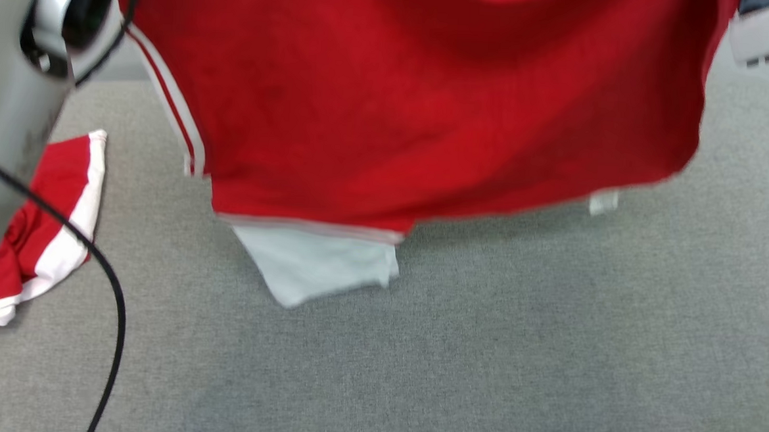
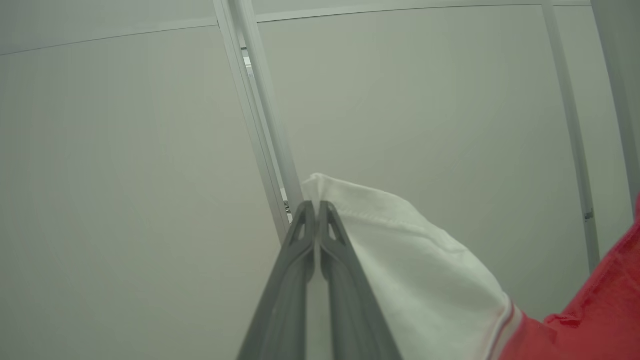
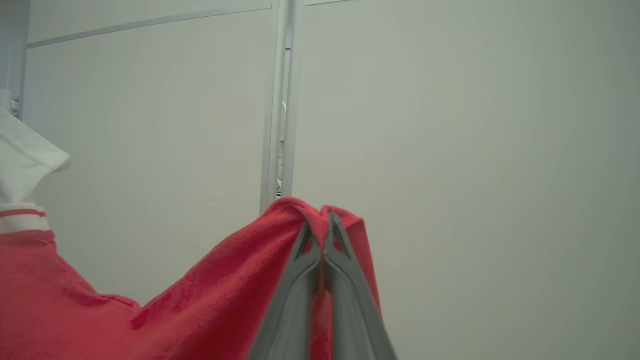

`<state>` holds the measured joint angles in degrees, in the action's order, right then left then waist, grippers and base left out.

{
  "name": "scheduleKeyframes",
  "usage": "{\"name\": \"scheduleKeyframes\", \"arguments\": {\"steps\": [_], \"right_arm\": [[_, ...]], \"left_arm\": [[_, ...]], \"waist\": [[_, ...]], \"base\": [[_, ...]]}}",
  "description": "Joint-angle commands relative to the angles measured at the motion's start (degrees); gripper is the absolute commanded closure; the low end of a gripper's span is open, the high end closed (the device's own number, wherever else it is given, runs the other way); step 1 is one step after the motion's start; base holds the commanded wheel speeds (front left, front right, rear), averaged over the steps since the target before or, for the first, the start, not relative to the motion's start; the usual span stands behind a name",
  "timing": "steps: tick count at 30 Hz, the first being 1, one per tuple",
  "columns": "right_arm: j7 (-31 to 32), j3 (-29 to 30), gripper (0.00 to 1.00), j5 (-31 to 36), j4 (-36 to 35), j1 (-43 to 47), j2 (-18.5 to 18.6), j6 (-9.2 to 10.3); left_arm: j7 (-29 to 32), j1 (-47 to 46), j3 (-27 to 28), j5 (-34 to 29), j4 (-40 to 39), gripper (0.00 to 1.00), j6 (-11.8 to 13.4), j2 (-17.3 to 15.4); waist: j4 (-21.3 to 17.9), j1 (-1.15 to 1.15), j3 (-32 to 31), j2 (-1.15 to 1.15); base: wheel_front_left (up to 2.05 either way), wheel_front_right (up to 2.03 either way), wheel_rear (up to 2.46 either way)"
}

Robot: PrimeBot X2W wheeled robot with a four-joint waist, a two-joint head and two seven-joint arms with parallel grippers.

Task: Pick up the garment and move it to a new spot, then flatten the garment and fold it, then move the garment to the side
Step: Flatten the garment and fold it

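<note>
above grey surface (image 1: 482, 353), red white-trimmed garment (image 1: 430, 100)

Soft, even light fills the room. Under the raised red knit garment with white trim (image 1: 429, 113) a faint, broad shadow lies on the grey felt surface (image 1: 483, 346), and the cloth's lower hem is smeared with blur. Past the left gripper (image 2: 316, 205) the pale wall panels (image 2: 125, 175) look dull greenish-grey, darker toward the corners, their seams bowed near the edges. At the right gripper (image 3: 324, 220) the red cloth is slightly blurred.
</note>
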<state>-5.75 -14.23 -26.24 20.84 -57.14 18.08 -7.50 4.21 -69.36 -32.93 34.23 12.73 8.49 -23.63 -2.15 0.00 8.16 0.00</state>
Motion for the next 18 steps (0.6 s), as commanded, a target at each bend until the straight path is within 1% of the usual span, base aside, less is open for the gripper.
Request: {"name": "scheduleKeyframes", "arguments": {"steps": [1, 3, 4, 6, 9, 13, 15, 18], "right_arm": [[-1.49, -0.99, 1.00, -0.54, 2.67, -2.45, -0.24, 0.02], [-3.38, -2.56, 1.00, -1.11, 6.74, -5.85, -0.67, 0.02], [-4.73, -3.71, 1.00, -1.71, 11.25, -9.51, -1.34, 0.02], [-6.09, -3.71, 1.00, -2.85, 15.64, -12.63, -2.02, 0.02], [-7.94, -3.89, 1.00, -3.70, 21.21, -17.41, -3.41, 0.02], [-9.20, -2.53, 1.00, -2.58, 26.62, -22.91, -4.56, 0.02], [-9.36, -0.47, 1.00, -1.10, 27.14, -25.75, -5.27, 0.02], [-9.38, 1.92, 1.00, 1.48, 27.52, -25.84, -6.72, 0.02]], "left_arm": [[-0.66, -2.46, -0.15, -0.40, 3.20, 1.00, -0.98, 0.61], [-1.44, -5.61, -0.63, -0.76, 8.31, 1.00, -2.24, 2.00], [-1.48, -8.94, -1.15, -1.02, 13.67, 1.00, -3.64, 2.99], [-1.27, -11.88, -0.87, -0.20, 19.18, 1.00, -4.51, 4.23], [-3.31, -17.03, 0.20, -0.17, 25.89, 1.00, -5.29, 5.50], [-7.84, -22.58, 1.16, -1.03, 33.23, 1.00, -5.35, 6.35], [-9.85, -25.98, 1.42, -1.38, 35.73, 1.00, -5.99, 6.77], [-11.73, -26.94, 0.74, -1.43, 39.93, 1.00, -7.44, 8.22]], "waist": [[-0.15, 0.00, 1.65, 0.00], [-0.29, 0.00, 2.88, 0.00], [-0.42, 0.00, 4.26, 0.00], [-0.42, 0.00, 5.43, 0.00], [-0.44, 0.00, 7.53, 0.00], [-0.53, 0.00, 10.27, 0.00], [-0.56, 0.00, 12.33, 0.00], [-0.04, 0.00, 14.77, 0.00]], "base": [[0.00, 0.00, 0.00], [0.00, 0.00, 0.00], [0.00, 0.00, 0.00], [0.00, 0.00, 0.00], [0.00, 0.00, 0.00], [0.00, 0.00, 0.00], [0.00, 0.00, 0.00], [0.00, 0.00, 0.00]]}}
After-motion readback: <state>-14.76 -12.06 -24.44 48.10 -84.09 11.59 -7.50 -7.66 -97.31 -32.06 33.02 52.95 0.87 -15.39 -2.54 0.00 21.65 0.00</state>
